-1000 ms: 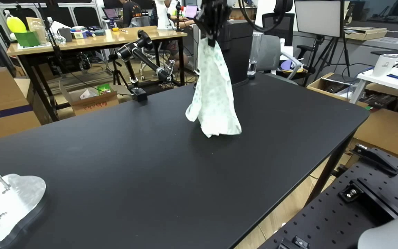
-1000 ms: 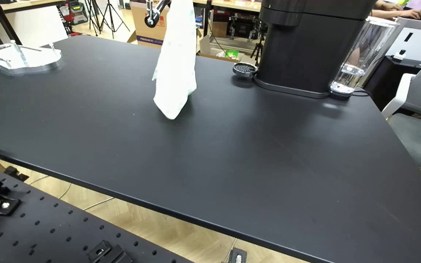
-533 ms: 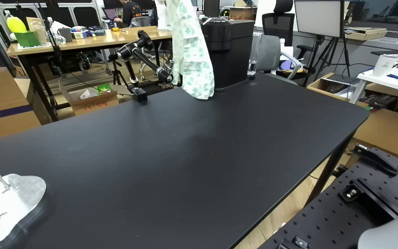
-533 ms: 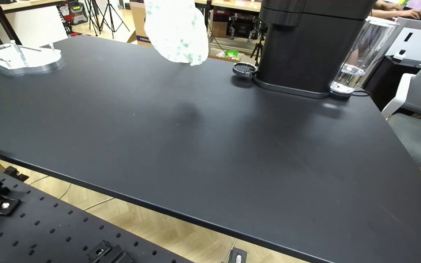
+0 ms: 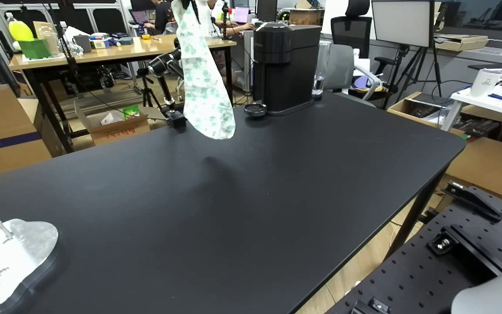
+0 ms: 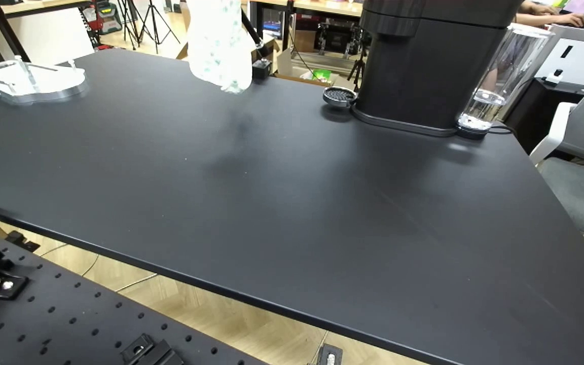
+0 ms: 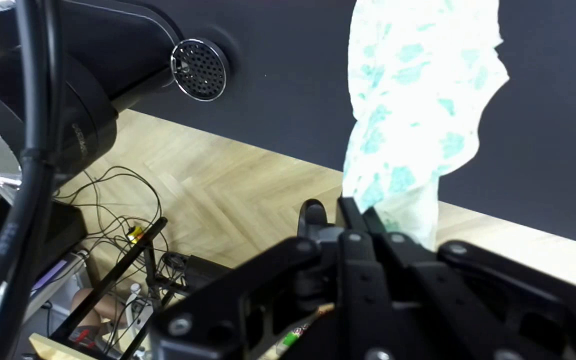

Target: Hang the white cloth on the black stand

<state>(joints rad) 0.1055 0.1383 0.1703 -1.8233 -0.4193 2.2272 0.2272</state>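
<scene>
Silver metal plate with pegs (image 5: 20, 257): on the black tabletop (image 5: 190, 226), well left of the boxy black coffee machine (image 5: 288, 72) in both exterior views.
Black jointed stand (image 5: 159, 65): left of coffee machine, base at the tabletop edge; upper part partly hidden in an exterior view.
White fabric cloth with green print (image 5: 205, 87): left of coffee machine in both exterior views. Hangs long and narrow, bottom end off the tabletop. Crosses in front of the stand in an exterior view; contact between them, can't tell.
Slim black fingers (image 7: 360, 250): also left of coffee machine, at cloth's upper end. Nearly together, cloth pinched at the tips in the wrist view.
Round black drip tray with chrome rim (image 5: 255, 110): just left of coffee machine, raised above the tabletop.
Clear cylindrical water tank (image 6: 500, 76): right of coffee machine, just beside it.
Grey chair with white armrest (image 6: 583, 192): right of coffee machine, off the tabletop.
</scene>
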